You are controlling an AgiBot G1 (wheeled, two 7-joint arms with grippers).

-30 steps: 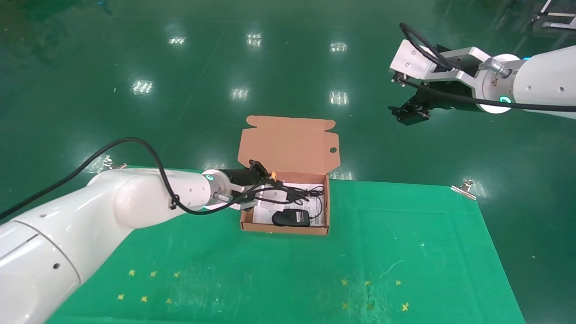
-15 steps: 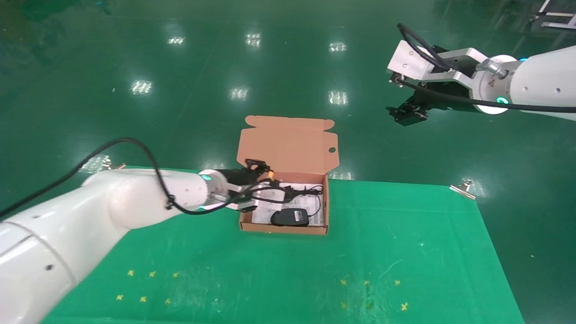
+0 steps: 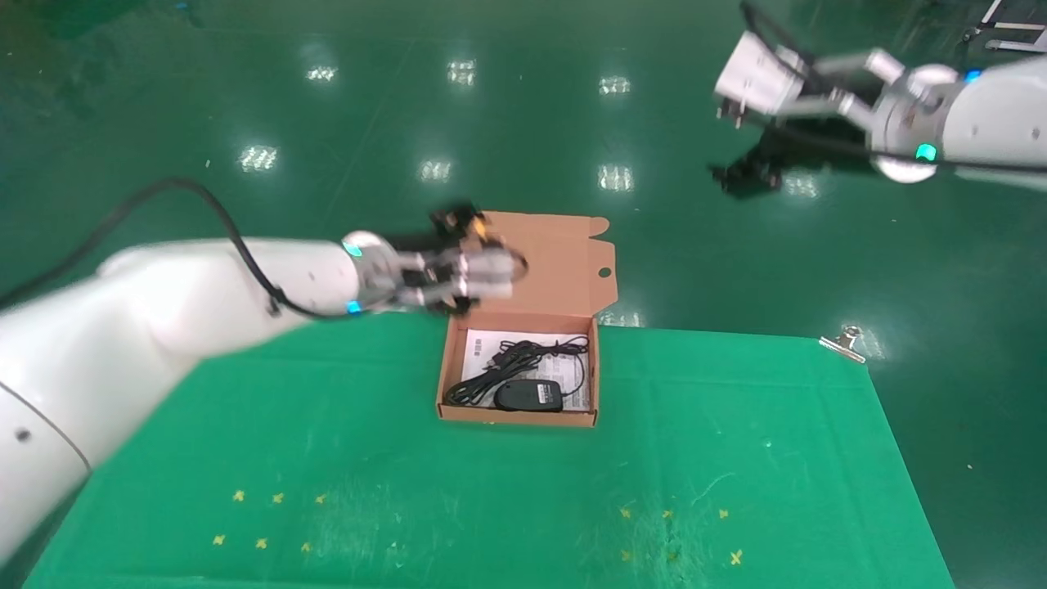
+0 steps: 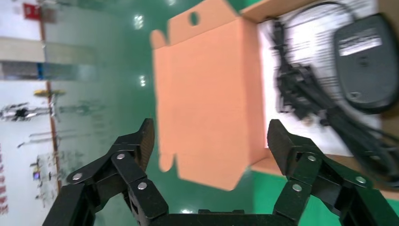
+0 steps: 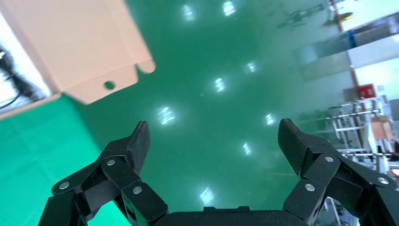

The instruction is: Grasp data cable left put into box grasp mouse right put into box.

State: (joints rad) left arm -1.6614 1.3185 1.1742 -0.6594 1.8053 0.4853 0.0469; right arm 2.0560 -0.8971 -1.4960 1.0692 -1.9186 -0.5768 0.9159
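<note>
Green mat; left pincer (image 4: 209, 136) agape, empty.

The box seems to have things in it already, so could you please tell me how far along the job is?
Both items look packed: the data cable and the mouse lie inside the box. Nothing is in hand; the left claw is open above the lid and the right claw open, off the table. Nothing seems left.

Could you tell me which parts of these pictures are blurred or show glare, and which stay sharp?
Head view: the left gripper and right gripper are motion-smeared, while the box, mouse and data cable look crisp; ceiling lights glare off the floor. Left wrist view: box contents are streaked. Right wrist view: floor reflections streak.
</note>
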